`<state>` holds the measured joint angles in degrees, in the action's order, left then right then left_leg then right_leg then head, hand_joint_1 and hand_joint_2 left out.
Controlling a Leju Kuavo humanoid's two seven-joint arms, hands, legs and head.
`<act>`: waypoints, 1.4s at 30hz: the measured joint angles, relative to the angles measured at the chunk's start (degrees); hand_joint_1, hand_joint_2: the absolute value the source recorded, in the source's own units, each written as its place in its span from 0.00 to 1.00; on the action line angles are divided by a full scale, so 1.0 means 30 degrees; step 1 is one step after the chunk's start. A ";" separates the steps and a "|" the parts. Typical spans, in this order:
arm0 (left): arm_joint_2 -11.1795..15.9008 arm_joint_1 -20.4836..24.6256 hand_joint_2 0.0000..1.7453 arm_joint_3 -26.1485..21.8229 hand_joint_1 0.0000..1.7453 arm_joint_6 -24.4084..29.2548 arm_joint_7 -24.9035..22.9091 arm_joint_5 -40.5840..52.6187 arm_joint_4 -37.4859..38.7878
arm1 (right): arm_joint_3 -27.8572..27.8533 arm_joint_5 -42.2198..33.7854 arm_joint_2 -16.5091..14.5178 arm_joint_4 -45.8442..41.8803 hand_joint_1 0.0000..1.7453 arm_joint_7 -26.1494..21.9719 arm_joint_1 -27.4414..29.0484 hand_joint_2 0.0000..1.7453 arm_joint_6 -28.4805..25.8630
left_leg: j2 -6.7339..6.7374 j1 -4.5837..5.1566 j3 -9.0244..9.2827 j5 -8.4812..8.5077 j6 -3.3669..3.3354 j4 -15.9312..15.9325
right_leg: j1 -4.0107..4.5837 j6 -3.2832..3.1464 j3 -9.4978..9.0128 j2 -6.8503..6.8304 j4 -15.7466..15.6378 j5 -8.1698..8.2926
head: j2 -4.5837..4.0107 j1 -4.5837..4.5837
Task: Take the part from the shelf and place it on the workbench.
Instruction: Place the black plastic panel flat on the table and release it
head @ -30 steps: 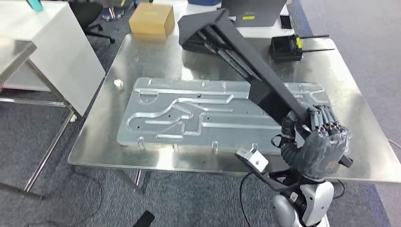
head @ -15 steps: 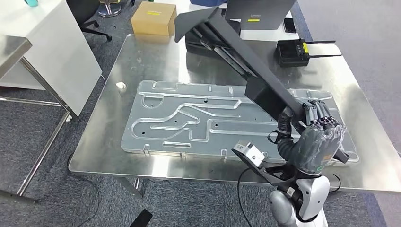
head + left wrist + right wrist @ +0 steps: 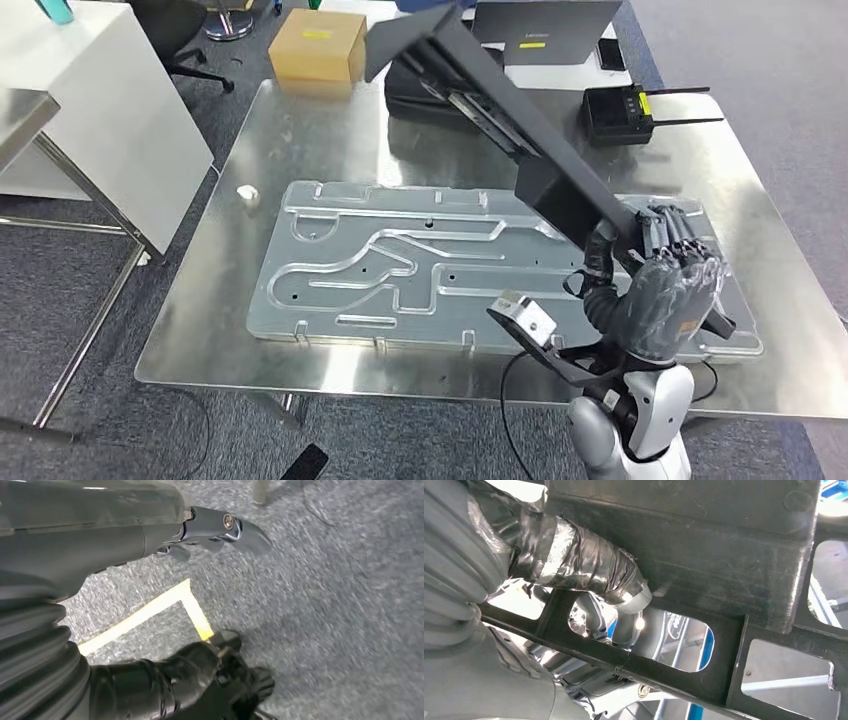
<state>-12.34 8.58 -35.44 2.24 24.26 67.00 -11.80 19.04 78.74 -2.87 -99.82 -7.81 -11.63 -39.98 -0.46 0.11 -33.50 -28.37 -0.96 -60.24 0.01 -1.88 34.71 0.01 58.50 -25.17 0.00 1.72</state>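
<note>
The part (image 3: 520,130) is a long black frame-like piece, held slanted above the steel workbench (image 3: 300,130). My right hand (image 3: 665,295) grips its near end above the right end of a machined aluminium plate (image 3: 400,260). The far end is raised over the back of the bench. In the right wrist view my taped thumb (image 3: 589,565) presses on the part's black panel (image 3: 704,555), with fingers behind a cut-out. My left hand (image 3: 100,530) hangs over grey carpet and holds nothing.
A cardboard box (image 3: 318,45), a laptop (image 3: 540,25) and a black router with antennas (image 3: 620,112) stand at the back of the bench. A black case (image 3: 420,95) lies under the part's far end. A small white object (image 3: 246,194) sits left of the plate. A white table (image 3: 100,100) stands left.
The whole picture has shifted a little, so the camera moved. My right hand keeps its grip, and the part now stands slightly steeper, its far end higher.
</note>
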 joint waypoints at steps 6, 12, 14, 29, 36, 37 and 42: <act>0.0016 -0.0038 0.25 0.0184 0.00 0.0038 -0.0138 0.0029 -0.0002 | 0.0581 0.0255 -0.0007 0.0534 0.94 0.0470 -0.0401 1.00 0.0007 | 0.0034 -0.0313 -0.2495 -0.1154 0.0541 -0.4327 | -0.0150 -0.0039 -0.0219 -0.0070 -0.0018 -0.0157 | 0.0000 -0.0033; 0.0047 0.0099 0.00 0.0257 0.00 0.0362 -0.1105 0.0129 -0.0002 | 0.1511 0.2136 0.0155 0.1237 0.95 0.1669 -0.1588 1.00 0.0109 | 0.0037 -0.0238 -0.0517 0.0895 0.0227 0.0302 | -0.0117 0.0544 -0.0112 0.0032 0.0420 -0.0448 | 0.0000 -0.0007; 0.0013 0.0151 0.00 0.0331 0.00 0.0359 -0.1259 0.0226 -0.0002 | 0.2091 0.3133 0.0514 0.1627 0.95 0.2681 -0.2485 1.00 0.0514 | 0.0036 -0.0276 -0.0487 0.1004 -0.0036 0.0414 | -0.0157 0.0751 -0.0078 0.0041 0.0477 -0.0521 | 0.0000 -0.0002; -0.0215 0.0614 0.00 0.1175 0.00 0.0299 -0.1705 0.0645 -0.0002 | 1.2768 0.3698 0.4526 0.5817 0.97 1.2366 -1.1894 1.00 0.3127 | -0.0106 -0.0199 -0.0548 0.1132 0.0090 0.0528 | -0.0101 0.0480 0.0000 0.0000 0.0166 -0.0167 | 0.0000 -0.0004; -0.0200 0.0601 0.00 0.1182 0.00 0.0304 -0.1705 0.0648 -0.0002 | 1.3194 0.3694 0.4770 0.6534 0.97 1.2202 -1.2337 1.00 0.3144 | 0.0028 -0.0313 -0.3047 -0.0852 0.0504 -0.4485 | -0.0227 0.0090 -0.0199 0.0003 0.0015 -0.0150 | 0.0000 -0.0027; -0.0199 0.0594 0.00 0.1182 0.00 0.0304 -0.1705 0.0645 -0.0002 | 1.3141 0.3694 0.4865 0.6620 0.96 1.2060 -1.2280 1.00 0.3106 | 0.0035 -0.0339 -0.2800 -0.0307 0.0505 -0.3854 | -0.0236 0.0130 -0.0218 0.0008 0.0074 -0.0208 | 0.0000 -0.0027; -0.0200 0.0555 0.00 0.1193 0.00 0.0339 -0.1678 0.0508 -0.0002 | 1.1673 0.3690 0.5599 0.7226 0.96 1.0994 -1.1574 1.00 0.2521 | -0.0003 -0.0326 -0.0980 0.1249 0.0251 0.0146 | -0.0116 0.0591 -0.0093 -0.0001 0.0409 -0.0489 | 0.0000 -0.0005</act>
<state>-12.94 10.25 -31.86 3.25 19.23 68.53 -11.80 54.06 89.81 13.93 -78.14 25.17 -46.35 -32.41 -0.46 -0.87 -36.44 -24.62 -0.20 -59.80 -0.34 -0.11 34.43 0.00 59.73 -26.63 0.00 1.70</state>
